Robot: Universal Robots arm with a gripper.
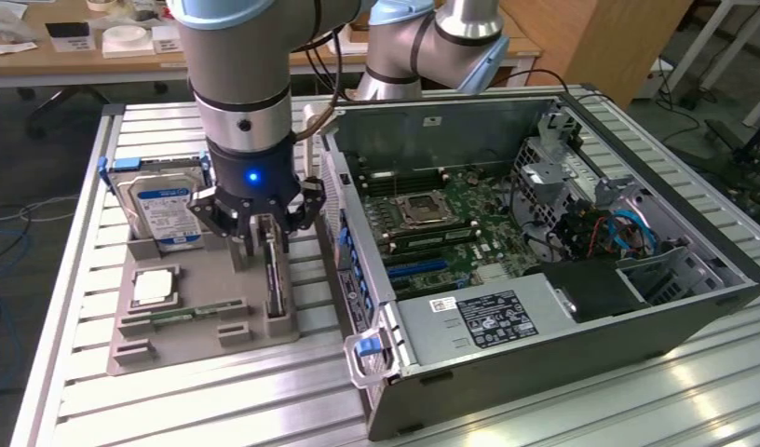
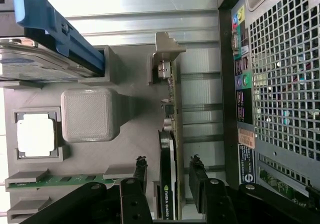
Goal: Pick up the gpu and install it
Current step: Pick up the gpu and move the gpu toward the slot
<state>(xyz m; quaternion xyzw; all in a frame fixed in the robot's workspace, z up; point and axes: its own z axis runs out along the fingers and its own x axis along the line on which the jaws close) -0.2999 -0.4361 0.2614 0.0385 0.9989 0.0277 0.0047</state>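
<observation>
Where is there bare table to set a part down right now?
Bare slats of the table bordering the grey tray at the exterior view's lower left, and a strip beyond the hard drive. Crowded: the gap between tray and case, where the open end effector straddles the gpu.

A slatted metal desk (image 1: 206, 405) carries a grey moulded holder (image 1: 187, 346) and, just beside it toward the exterior view's right, an open computer case (image 1: 566, 368). In the holder a blue-framed hard drive (image 1: 160, 207) stands upright (its blue label facing out). A square processor (image 1: 154, 287) and a green memory stick (image 1: 182, 315) lie flat near it. Inside the case sit a motherboard (image 1: 461, 223) and a power supply (image 1: 490, 321).
</observation>
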